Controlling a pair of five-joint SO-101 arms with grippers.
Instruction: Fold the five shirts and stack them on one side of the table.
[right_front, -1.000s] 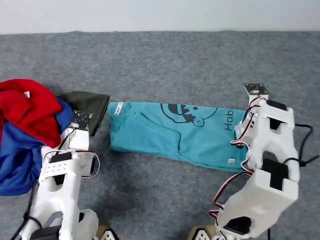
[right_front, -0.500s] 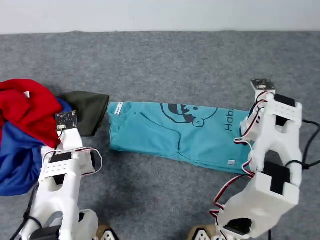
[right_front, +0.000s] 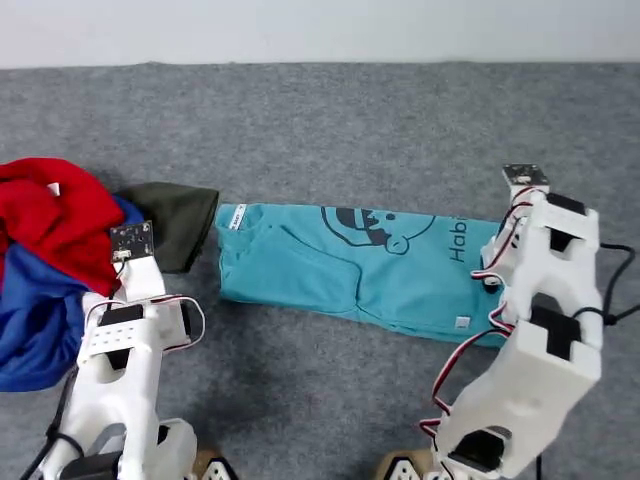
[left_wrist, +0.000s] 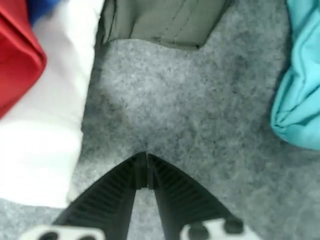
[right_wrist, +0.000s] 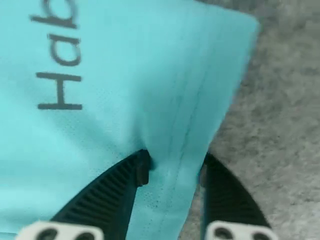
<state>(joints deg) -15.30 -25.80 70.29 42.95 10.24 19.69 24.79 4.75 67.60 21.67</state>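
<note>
A: Entry, high view. Where does the teal shirt (right_front: 340, 268) lie?

B: Mid-table on the grey felt (right_front: 350, 120), folded into a long band running 9 to 3 o'clock. Its collar end stops just short of the olive shirt (right_front: 178, 218), with a narrow strip of felt between them. Its 3 o'clock end runs under the right arm.

A: Right gripper (right_wrist: 172, 169)?

B: The jaws are apart and straddle the shirt's side hem — one finger on the printed cloth, the other at the cloth's edge by bare felt. The hem passes between them. They are not closed on it.

A: Left gripper (left_wrist: 146, 167)?

B: The fingers are pressed together with nothing between them, over bare felt. The olive shirt's edge lies ahead of it, and the teal fold is off to one side.

A: The pile?

B: At 9 o'clock the red shirt (right_front: 50, 212) lies on the blue shirt (right_front: 35, 330), and the olive one pokes out toward 3.

A: Open room?

B: There is a broad bare band of felt along 12 o'clock — also a patch at 6, between the two arm bases.
</note>
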